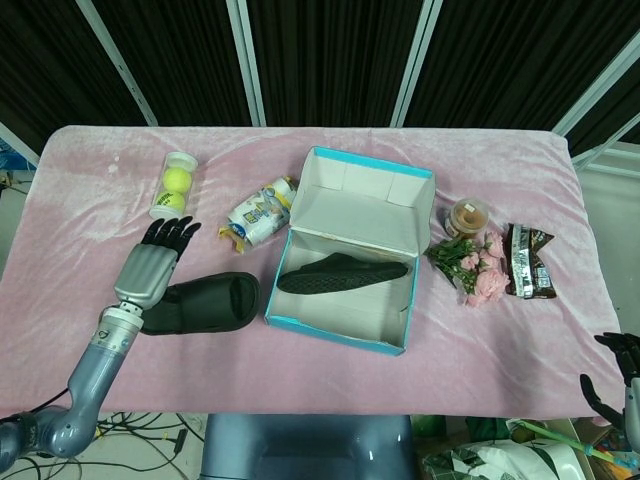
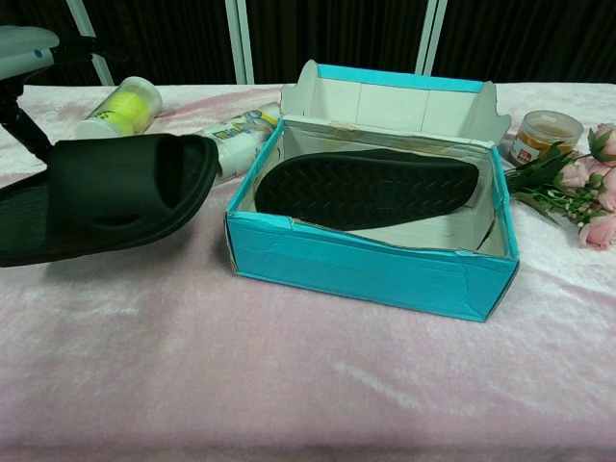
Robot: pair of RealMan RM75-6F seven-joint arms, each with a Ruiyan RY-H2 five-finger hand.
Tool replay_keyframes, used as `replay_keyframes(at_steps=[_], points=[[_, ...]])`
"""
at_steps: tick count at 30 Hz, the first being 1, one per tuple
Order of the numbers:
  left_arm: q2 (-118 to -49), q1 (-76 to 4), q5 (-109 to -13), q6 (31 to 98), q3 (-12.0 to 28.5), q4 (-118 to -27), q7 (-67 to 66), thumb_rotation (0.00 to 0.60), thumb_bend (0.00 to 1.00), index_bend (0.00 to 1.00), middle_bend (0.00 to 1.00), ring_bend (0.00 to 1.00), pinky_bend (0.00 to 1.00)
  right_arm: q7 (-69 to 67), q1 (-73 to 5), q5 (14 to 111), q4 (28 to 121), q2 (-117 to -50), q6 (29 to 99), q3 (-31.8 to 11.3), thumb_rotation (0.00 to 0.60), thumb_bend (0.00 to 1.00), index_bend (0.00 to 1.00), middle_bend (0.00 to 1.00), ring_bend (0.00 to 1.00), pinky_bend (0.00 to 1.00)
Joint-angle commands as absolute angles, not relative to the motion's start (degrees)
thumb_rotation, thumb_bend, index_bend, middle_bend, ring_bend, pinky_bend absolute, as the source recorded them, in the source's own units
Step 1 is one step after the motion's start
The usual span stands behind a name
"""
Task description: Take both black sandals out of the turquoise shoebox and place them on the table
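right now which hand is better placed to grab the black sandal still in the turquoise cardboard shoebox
Left, probably. The left hand is raised above the table at the black sandal already out, close to the turquoise cardboard shoebox holding the second black sandal. The right hand hangs off the table's near right corner.

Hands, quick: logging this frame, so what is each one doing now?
Left hand: fingers spread over the black sandal in the air above the table; grip cannot be told.
Right hand: at the frame edge, open, holding nothing.

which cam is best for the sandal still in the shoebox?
Chest view: the sandal in the box sits mid-frame, its ribbed sole facing the camera, leaning on the turquoise shoebox's back wall. Head view shows the sandal from above, small, as a dark outline.
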State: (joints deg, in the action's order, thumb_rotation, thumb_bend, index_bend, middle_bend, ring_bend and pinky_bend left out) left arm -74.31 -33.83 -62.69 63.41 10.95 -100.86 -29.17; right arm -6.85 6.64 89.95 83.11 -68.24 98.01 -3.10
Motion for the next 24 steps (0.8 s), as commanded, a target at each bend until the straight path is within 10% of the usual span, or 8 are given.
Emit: replay_keyframes(at_steps=[1, 24], points=[[-73.4, -34.8, -58.2, 64.3, 9.9, -103.7, -34.9, 0.6, 0.0, 0.0, 0.01, 0.0, 0.0, -7.1, 6.8, 89.8, 82.9, -68.3, 98.0, -3.0, 0.6, 0.24, 0.31, 0.27, 0.2, 0.27], [-74.7, -43.5, -33.9, 63.9, 5.1, -108.0, -55.9, 0.6, 0.0, 0.0, 0.0, 0.0, 0.0, -7.5, 7.4, 90.0, 82.7, -68.4, 98.8, -2.9, 0.6, 0.24, 0.32, 0.27, 0.2, 0.27]])
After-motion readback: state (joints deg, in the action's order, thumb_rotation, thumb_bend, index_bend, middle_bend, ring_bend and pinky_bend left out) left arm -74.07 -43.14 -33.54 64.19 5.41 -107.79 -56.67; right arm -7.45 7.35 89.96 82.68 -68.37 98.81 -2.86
